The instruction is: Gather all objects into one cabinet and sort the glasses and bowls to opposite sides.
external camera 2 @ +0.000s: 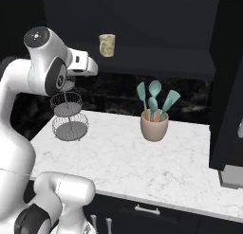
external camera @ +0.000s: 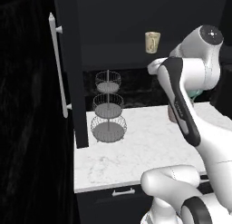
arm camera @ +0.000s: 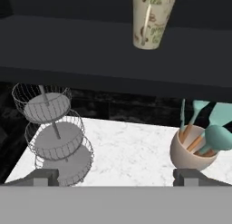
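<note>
One tan mottled tumbler (arm camera: 152,20) stands on the dark shelf (arm camera: 90,51) of the open black cabinet (external camera: 72,73), upright, its long axis vertical, mouth up and narrower base down; it also appears in the left base view (external camera: 152,41) and the right base view (external camera 2: 107,45). Whether anything lies inside it cannot be told. Below the shelf, on the white marbled counter (external camera 2: 142,157), a beige crock (external camera 2: 154,125) holds several teal utensils (external camera 2: 154,98) with wooden handles, their heads fanning upward out of the rim; the hand view shows the same crock (arm camera: 192,153) at lower right. A three-tier wire basket stand (external camera: 108,107) rests on the counter near the cabinet door, each tier a shallow mesh basket on a central rod, with nothing seen in them; it sits well apart from the crock. The door carries a long silver bar handle (external camera: 58,64). The gripper (arm camera: 118,175) is raised well above the counter, its jaws spread wide and released, grasping nothing, the two dark fingertips (arm camera: 43,177) far apart below the tumbler.
</note>
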You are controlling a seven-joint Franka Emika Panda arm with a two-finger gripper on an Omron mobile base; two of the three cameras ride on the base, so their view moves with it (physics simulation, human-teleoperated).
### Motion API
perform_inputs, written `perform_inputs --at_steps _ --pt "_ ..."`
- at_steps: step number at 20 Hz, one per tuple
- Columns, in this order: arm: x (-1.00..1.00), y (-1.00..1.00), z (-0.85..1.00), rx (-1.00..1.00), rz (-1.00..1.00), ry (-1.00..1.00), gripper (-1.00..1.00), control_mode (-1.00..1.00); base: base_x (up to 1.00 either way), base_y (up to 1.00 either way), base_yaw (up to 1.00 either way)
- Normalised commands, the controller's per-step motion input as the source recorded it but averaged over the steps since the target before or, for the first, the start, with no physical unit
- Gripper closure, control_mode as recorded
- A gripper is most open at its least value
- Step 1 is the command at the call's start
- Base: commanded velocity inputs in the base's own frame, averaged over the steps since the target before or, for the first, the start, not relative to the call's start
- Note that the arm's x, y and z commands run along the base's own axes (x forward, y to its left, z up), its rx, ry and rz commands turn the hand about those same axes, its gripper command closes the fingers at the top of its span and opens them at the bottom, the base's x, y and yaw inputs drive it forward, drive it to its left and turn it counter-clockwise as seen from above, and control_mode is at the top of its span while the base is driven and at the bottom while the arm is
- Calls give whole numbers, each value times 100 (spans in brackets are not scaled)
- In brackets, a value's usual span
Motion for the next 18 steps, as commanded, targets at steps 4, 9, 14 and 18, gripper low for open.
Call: perform_inputs --at_steps 4,9,14,18 --pt "1 0 0 0 -1 1 -100 -100 0 0 0" --pt "26 0 20 -12 -21 -11 -100 -100 0 0 0" --pt "30 19 61 -13 -29 -17 -100 -100 0 0 0" --pt "77 4 77 -2 -17 -10 -100 -100 0 0 0"
